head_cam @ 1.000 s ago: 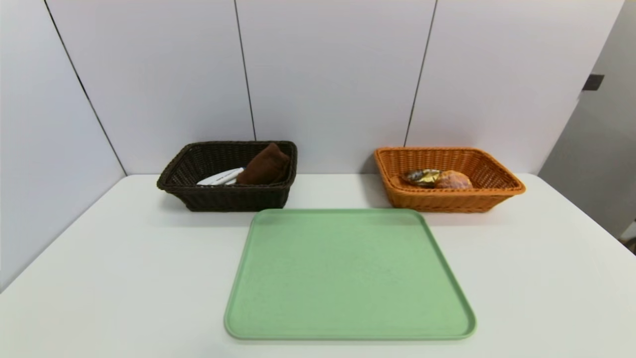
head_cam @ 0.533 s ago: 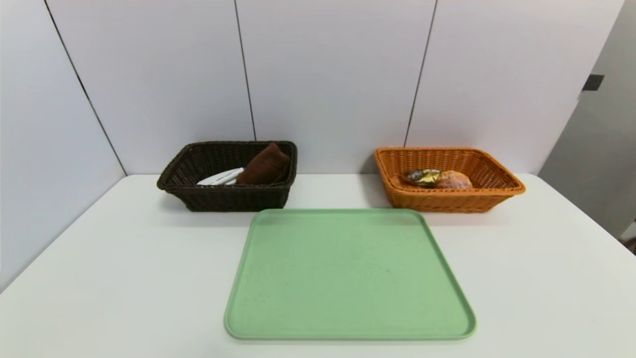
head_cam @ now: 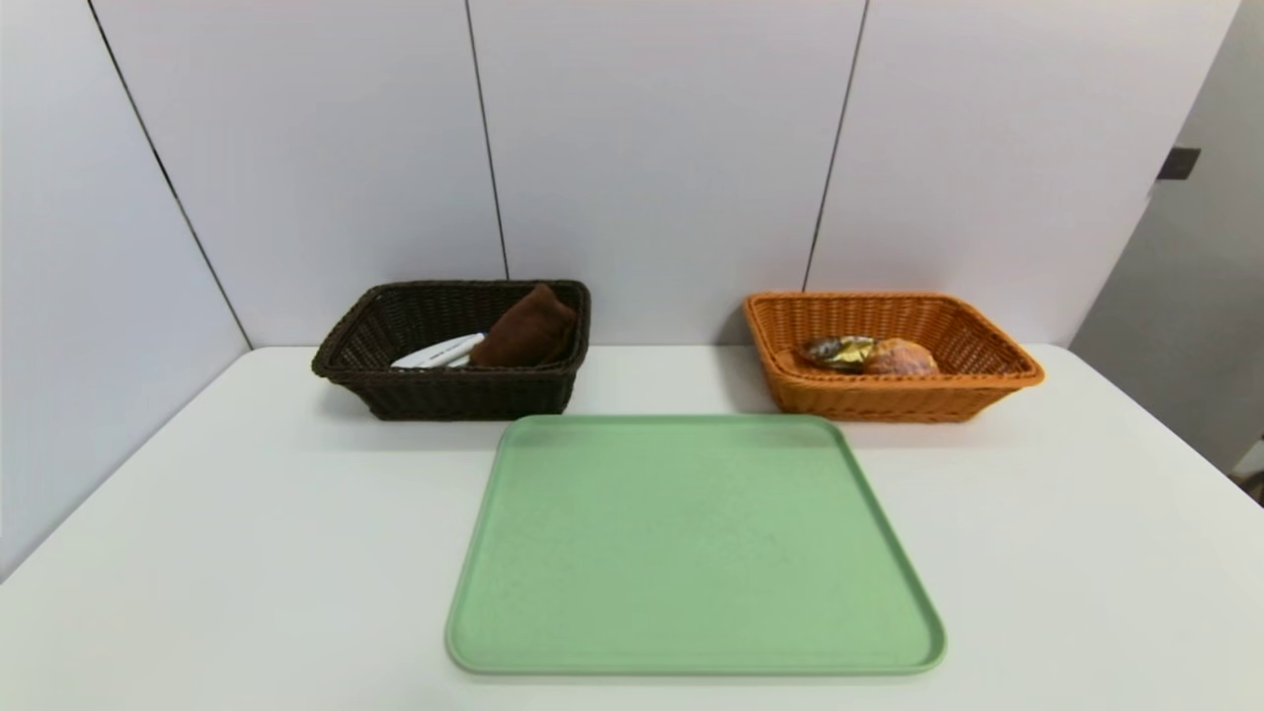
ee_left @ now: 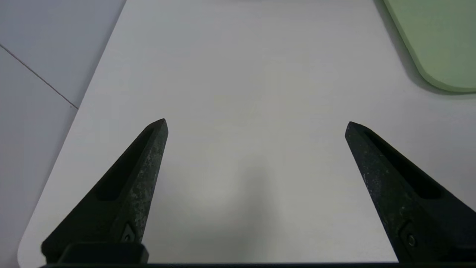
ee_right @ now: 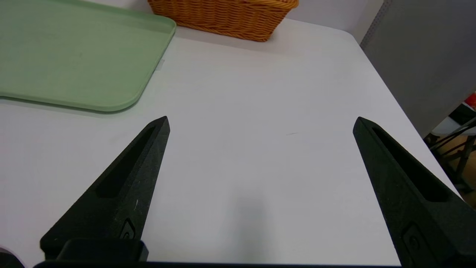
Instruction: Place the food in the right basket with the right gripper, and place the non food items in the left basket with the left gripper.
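Observation:
The dark brown left basket point(head_cam: 444, 395) stands at the back left and holds a brown rolled towel point(head_cam: 523, 331) and a flat white case point(head_cam: 436, 353). In the orange right basket point(head_cam: 894, 400) point(ee_right: 230, 15) lie a clear-wrapped chocolate pack with gold label point(head_cam: 837, 351) and a round cream puff point(head_cam: 901, 357). Neither arm shows in the head view. My left gripper point(ee_left: 256, 122) hangs open over bare table near the left front corner. My right gripper point(ee_right: 261, 119) hangs open over bare table right of the tray. Nothing sits between either pair of fingers.
A green tray point(head_cam: 696, 553) point(ee_right: 74, 59) point(ee_left: 442, 41) lies in the middle of the white table point(head_cam: 247, 553), in front of both baskets, with nothing on it. Grey wall panels stand behind and to the left. The table's right edge drops off near a grey partition point(ee_right: 420, 56).

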Robot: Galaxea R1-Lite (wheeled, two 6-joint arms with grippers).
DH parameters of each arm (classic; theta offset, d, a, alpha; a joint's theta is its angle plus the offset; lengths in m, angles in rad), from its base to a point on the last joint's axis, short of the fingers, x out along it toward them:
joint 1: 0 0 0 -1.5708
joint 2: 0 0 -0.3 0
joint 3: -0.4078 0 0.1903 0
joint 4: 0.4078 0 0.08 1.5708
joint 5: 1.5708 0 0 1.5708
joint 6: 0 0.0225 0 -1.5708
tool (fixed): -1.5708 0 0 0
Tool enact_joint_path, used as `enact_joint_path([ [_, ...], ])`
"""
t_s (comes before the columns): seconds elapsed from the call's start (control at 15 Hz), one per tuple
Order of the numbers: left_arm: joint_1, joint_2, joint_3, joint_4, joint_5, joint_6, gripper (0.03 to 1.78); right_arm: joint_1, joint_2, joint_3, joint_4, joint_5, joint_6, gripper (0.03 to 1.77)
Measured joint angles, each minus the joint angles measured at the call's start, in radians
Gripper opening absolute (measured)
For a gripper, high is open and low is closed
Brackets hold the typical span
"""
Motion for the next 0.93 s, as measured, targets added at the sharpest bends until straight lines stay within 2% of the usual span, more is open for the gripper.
enact_joint_path([
  [0.13,0.004,-0.025,0.035,-0.009,-0.005,-0.001,1.69,0.000,-0.005,0.012,-0.026,-0.005,0.002,1.70],
  [0.27,0.000,-0.051,0.100,-0.058,-0.027,-0.008,1.69,0.000,-0.006,0.062,-0.115,-0.006,0.001,1.70],
  [0.47,-0.007,-0.088,0.257,-0.285,-0.039,-0.003,1.69,0.000,-0.006,0.178,-0.307,-0.003,-0.009,1.70],
  [0.6,-0.010,-0.105,0.336,-0.456,-0.037,-0.001,1.69,0.000,-0.006,0.206,-0.343,0.004,-0.011,1.70],
  [0.67,-0.010,-0.115,0.350,-0.474,-0.033,-0.001,1.69,0.000,-0.006,0.211,-0.330,0.007,-0.011,1.70],
  [0.93,-0.012,-0.191,0.362,-0.369,-0.039,-0.010,1.69,0.000,-0.006,0.215,-0.328,0.008,-0.010,1.70],
])
